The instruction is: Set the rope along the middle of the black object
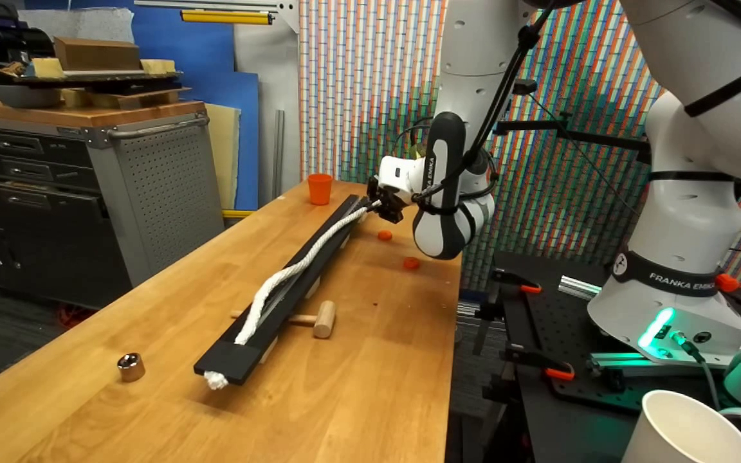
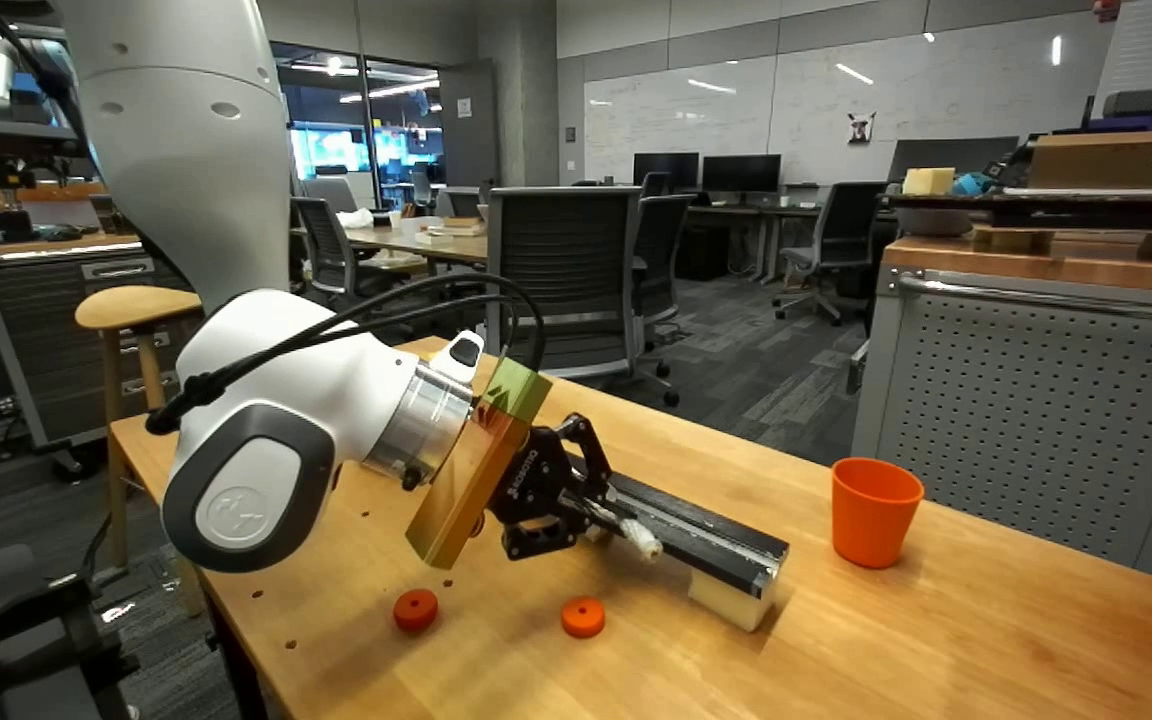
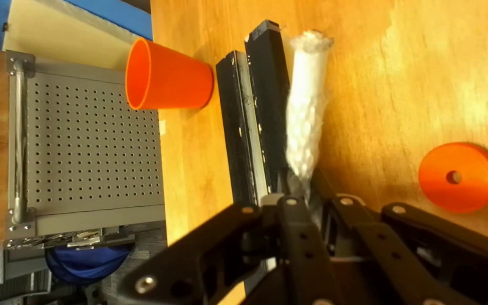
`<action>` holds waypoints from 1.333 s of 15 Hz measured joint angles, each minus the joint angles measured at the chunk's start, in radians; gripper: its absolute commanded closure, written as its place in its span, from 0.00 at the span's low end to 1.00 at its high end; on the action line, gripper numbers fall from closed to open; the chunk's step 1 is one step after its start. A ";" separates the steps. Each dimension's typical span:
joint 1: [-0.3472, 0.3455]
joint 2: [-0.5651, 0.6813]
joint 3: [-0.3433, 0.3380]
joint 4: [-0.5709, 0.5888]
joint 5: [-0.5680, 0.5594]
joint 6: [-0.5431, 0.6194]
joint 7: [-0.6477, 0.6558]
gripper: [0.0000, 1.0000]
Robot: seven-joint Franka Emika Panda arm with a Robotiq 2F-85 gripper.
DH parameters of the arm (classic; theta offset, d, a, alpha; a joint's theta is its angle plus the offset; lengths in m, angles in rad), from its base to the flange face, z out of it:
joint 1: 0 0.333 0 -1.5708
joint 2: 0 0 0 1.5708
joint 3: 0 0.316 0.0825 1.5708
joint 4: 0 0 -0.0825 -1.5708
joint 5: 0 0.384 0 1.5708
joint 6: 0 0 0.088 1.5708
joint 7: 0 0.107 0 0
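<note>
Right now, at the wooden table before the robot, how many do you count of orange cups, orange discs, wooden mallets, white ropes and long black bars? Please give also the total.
Orange cup: 1
Orange discs: 2
Wooden mallet: 1
White rope: 1
Long black bar: 1
Total: 6

The rope [image 1: 259, 302] is rough, woven-looking fibre; the black bar [image 1: 294, 294] is matt. The counter [image 1: 370, 386] is wood with a soft sheen, the cup [image 2: 874, 515] smooth plastic. In an exterior view, from the bar's near end, a glossy metal cylinder [image 1: 130, 368] stands at nine o'clock, a wooden mallet [image 1: 323, 320] at two.
</note>
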 measured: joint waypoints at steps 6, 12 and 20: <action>0.000 0.001 0.000 0.000 0.000 0.000 0.000 0.97; -0.001 0.001 -0.001 0.030 -0.013 0.004 0.000 0.97; -0.056 0.001 -0.011 0.071 -0.183 0.018 -0.008 0.97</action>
